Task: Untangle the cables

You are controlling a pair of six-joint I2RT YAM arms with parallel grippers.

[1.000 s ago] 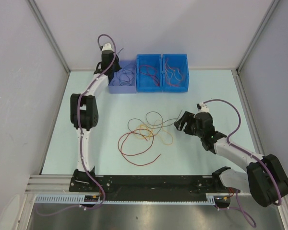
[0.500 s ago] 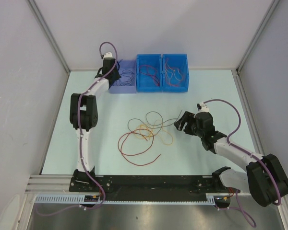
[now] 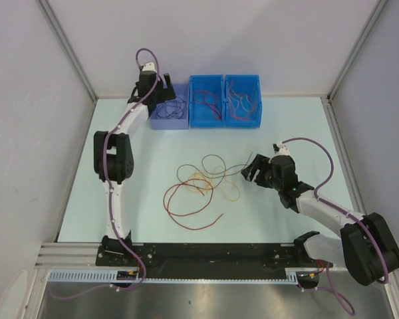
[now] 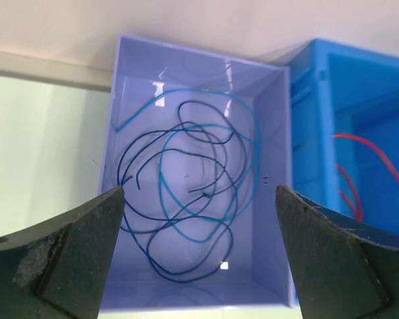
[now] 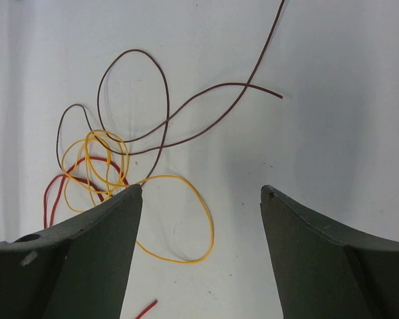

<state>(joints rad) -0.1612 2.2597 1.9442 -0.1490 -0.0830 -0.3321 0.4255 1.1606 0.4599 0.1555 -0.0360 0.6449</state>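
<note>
Red strand (image 5: 48,199) of cable tangle (image 3: 199,189) partly hidden behind right gripper (image 5: 201,189). Left arm stretched far; left gripper (image 4: 199,193) spread wide, empty, above purple bin (image 4: 186,60) holding blue cables (image 4: 161,186). Right gripper parted, empty, beside tangle on table (image 3: 286,133).

The cables (image 3: 199,189) sprawl across the middle of the table (image 3: 292,126), with bare surface to their left, on the near side, and on the far side up to the bins. Along the far edge a lilac bin (image 3: 169,124) and two blue bins (image 3: 207,121) stand side by side, barring a low pass. The right gripper (image 3: 251,174) crowds the cables' right side.
</note>
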